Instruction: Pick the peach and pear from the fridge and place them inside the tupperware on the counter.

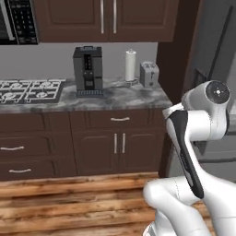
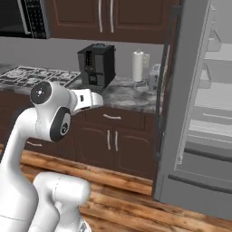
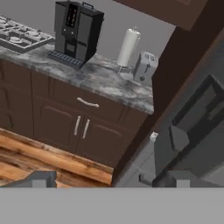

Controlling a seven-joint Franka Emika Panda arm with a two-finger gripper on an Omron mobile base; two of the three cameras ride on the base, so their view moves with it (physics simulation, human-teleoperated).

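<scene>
Fridge: tall, light grey, at the right end of the kitchen run; in the right base view its dark-edged door stands open and grey inner shelves show. No fruit can be made out on the shelves from here.
Upper cabinets: dark brown, with silver handles, above the bench.
Lower cabinets: dark brown doors and drawers with silver handles, under the bench.
Floor: wooden planks in front of the cabinets.
Bench: grey-and-white marbled stone, running from the stove to a dark panel beside the fridge.
Stove: gas burners with grates, set into the left part of the bench.
Microwave: dark, mounted at upper left above the stove.
Coffee machine: black, upright on the bench, right of the stove.
Paper towel roll: white, upright on its holder, right of the coffee machine.
Toaster: silver, just beside the roll, nearest the fridge end of the bench.
Tool: two dark fingertips at the bottom of the hand view, spread well apart with nothing between them, looking toward the bench corner and the fridge.
</scene>
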